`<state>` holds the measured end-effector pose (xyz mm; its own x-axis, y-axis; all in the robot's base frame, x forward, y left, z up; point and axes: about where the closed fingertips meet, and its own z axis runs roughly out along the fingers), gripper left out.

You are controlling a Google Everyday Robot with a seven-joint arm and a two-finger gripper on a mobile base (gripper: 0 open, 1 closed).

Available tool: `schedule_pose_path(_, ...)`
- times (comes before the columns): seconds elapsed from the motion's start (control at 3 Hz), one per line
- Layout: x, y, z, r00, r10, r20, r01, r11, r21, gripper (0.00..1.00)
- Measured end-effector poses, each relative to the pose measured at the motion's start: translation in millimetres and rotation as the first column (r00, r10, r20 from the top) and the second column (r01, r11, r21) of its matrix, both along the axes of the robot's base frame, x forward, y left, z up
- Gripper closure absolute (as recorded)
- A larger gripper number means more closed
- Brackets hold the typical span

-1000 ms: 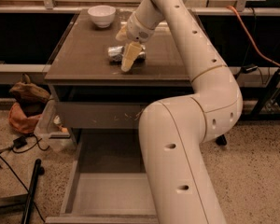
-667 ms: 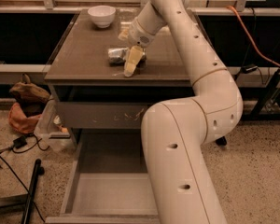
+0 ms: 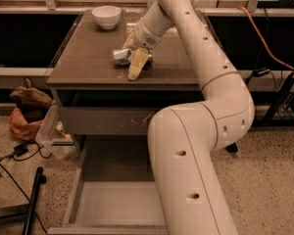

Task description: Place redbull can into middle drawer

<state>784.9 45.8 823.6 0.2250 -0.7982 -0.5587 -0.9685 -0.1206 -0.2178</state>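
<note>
The redbull can (image 3: 119,56) lies on its side on the brown table top (image 3: 88,67), shiny silver. My gripper (image 3: 131,61) reaches down over the can's right end, open, with one pale yellow finger (image 3: 137,65) on the near side and the other behind it. The can is between the fingers and rests on the table. The middle drawer (image 3: 112,202) is pulled out low at the front, with a plain grey floor and nothing in it. My arm's lower link (image 3: 186,180) covers its right part.
A white bowl (image 3: 106,16) stands at the table's back left. A closed drawer front with pale scratches (image 3: 108,120) sits under the table top. A brown bag (image 3: 27,104), cables and a black pole (image 3: 32,199) lie on the floor to the left.
My gripper has come down a little around the can's right end. The can has stayed in place on the table.
</note>
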Motion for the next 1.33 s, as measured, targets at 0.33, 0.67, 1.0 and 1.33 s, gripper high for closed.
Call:
schedule_pose_path(0.33, -0.2, 0.0, 2.3, 1.0, 0.0, 0.0, 0.0, 1.0, 0.0, 0.65)
schedule_pose_path(0.67, 3.6, -8.5, 34.8, 0.9967, -0.043, 0.068, 0.044, 0.999, -0.011, 0.88)
schedule_pose_path(1.0, -0.2, -7.5, 50.7, 0.995, -0.045, 0.09, 0.046, 0.999, -0.007, 1.0)
schedule_pose_path(1.33, -0.3, -7.5, 50.7, 0.995, -0.045, 0.089, 0.046, 0.999, -0.007, 1.0)
